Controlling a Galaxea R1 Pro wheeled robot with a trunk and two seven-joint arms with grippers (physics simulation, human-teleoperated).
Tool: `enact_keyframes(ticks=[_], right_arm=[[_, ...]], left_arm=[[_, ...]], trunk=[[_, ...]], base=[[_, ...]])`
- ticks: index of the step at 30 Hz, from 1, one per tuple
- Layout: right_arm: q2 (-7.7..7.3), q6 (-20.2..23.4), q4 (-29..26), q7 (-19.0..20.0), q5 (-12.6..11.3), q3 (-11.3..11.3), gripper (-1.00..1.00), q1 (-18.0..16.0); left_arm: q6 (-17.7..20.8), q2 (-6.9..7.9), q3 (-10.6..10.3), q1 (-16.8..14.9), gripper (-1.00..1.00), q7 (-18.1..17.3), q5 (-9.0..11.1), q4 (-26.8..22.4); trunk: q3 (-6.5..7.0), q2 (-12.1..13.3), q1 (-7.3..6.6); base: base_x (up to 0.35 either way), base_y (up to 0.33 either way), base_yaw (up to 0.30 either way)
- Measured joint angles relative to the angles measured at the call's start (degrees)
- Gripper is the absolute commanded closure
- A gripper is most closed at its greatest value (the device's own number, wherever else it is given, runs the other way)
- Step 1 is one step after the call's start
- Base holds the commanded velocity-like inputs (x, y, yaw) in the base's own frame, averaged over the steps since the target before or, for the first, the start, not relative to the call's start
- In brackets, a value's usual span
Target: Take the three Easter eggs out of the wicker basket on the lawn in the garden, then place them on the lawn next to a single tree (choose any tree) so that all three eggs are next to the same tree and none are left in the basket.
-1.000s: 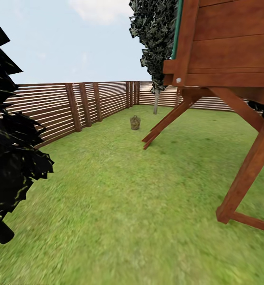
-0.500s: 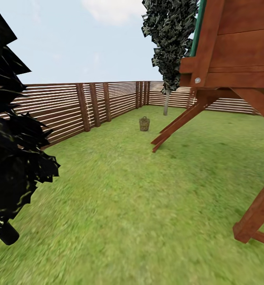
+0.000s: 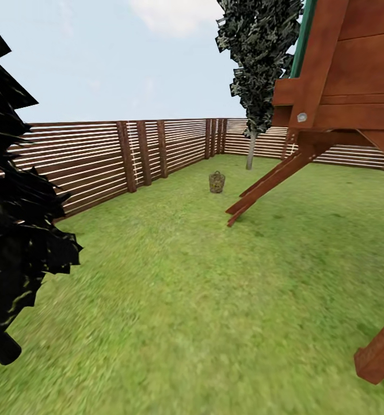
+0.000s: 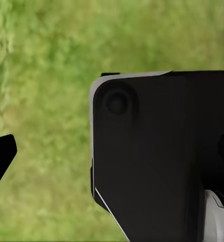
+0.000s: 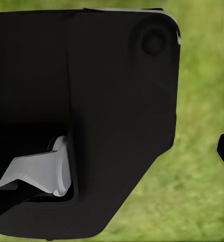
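Stretching green to a slat fence (image 3: 99, 158), the lawn (image 3: 203, 300) carries the basket (image 3: 217, 182) far ahead near the tree (image 3: 259, 69); end effector states cannot be told.

No lettering, labels, numbers or signs can be read anywhere — nothing legible.

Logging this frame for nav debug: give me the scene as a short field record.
basket: round tan-brown wicker basket, upright on the short green lawn, far ahead
eggs: too small to tell
nearest pale-trunk tree: speckled dark foliage tree, beyond the basket by the brown slat fence
obstacle: red-brown wooden play tower, right
black tree, near left
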Motion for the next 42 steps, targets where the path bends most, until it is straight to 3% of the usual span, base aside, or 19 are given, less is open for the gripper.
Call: enact_keyframes(ticks=[42], right_arm=[[0.00,0.00,0.00,0.00,-0.01,0.00,-1.00,0.00]], left_arm=[[-0.01,0.00,0.01,-0.01,-1.00,0.00,0.00,0.00]], trunk=[[0.00,0.00,0.00]], base=[[0.295,-0.022,0.001]])
